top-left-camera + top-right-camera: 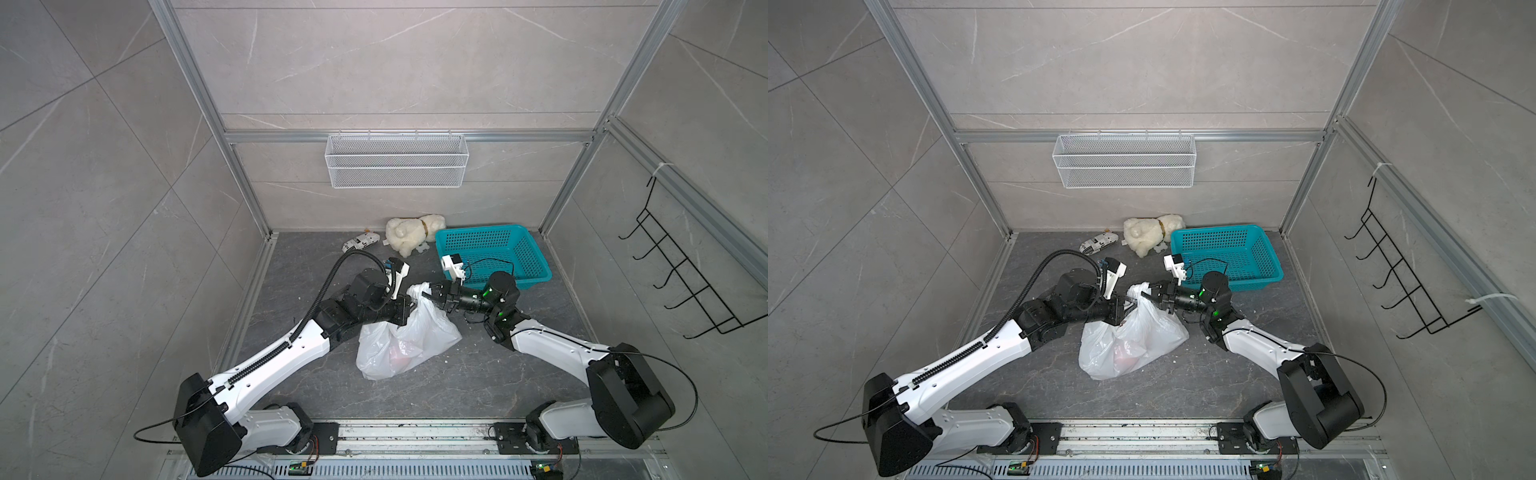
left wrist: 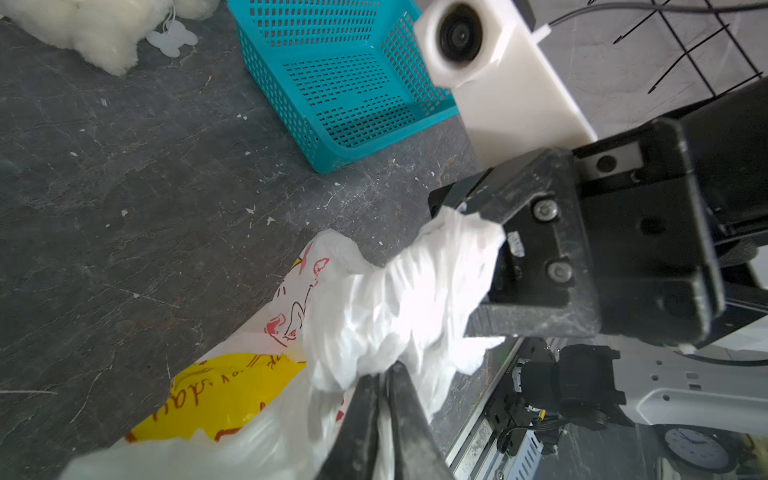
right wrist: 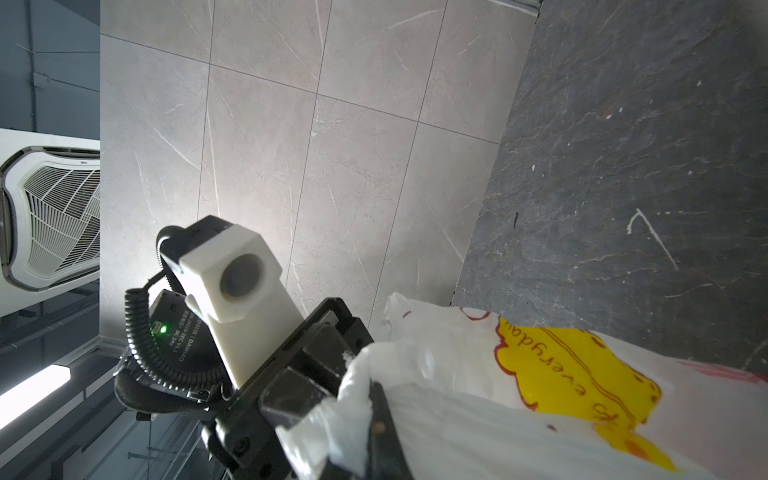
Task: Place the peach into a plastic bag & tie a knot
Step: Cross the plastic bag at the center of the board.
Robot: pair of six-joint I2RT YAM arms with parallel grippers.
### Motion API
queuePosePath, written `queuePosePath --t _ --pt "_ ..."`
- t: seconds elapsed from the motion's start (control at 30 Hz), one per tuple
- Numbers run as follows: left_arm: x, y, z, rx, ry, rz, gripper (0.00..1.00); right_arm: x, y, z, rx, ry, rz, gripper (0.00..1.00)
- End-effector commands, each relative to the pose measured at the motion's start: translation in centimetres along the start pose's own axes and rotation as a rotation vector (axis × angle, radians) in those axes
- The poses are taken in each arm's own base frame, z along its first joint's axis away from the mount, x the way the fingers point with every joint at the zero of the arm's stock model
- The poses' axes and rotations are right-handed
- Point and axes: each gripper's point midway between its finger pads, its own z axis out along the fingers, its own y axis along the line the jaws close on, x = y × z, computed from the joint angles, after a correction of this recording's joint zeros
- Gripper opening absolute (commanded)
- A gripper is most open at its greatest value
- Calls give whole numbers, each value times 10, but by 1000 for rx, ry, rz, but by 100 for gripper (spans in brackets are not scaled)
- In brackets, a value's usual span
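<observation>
Both arms reach inward from the near rail with elbows bent, the left gripper (image 1: 412, 306) and right gripper (image 1: 426, 292) facing each other, each clamped on the gathered top of the plastic bag (image 1: 405, 347), which slumps on the dark tabletop (image 1: 478, 374).

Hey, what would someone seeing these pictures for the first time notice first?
The white plastic bag mid-floor, its neck bunched and pinched from both sides by the left gripper and right gripper, a pinkish shape showing through it. Behind it, the teal basket and a cream plush toy stand out by the back wall.
</observation>
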Motion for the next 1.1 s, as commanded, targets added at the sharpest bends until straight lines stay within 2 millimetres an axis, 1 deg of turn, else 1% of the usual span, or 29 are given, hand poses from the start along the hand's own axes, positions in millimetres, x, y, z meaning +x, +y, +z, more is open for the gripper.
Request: queuePosePath --t 0.0,0.13,0.23,0.3,0.43,0.53,0.6,0.77,0.93,1.07 --pt "16 14 -3 -71 37 50 15 7 32 0 -48 32 -130 0" --pt "18 15 -11 -87 25 83 16 23 30 2 31 92 -221 0" --pt "15 16 -16 -100 8 87 16 39 23 2 137 153 -335 0" --pt "11 15 -19 -103 -5 84 16 45 22 3 174 177 -394 0" --pt "5 20 -21 -142 -27 67 12 53 26 6 184 198 -470 0" --pt "2 20 -20 -138 -45 47 12 64 26 11 192 237 -515 0" --pt "-3 20 -22 -143 -80 35 11 69 26 13 195 257 -532 0" --pt "-15 21 -27 -138 -188 -4 11 76 26 17 172 282 -538 0" --pt "-17 7 -20 -29 -225 -40 11 80 29 16 148 282 -559 0" --pt "-16 -3 -17 50 -238 -59 11 82 18 14 205 294 -593 0"
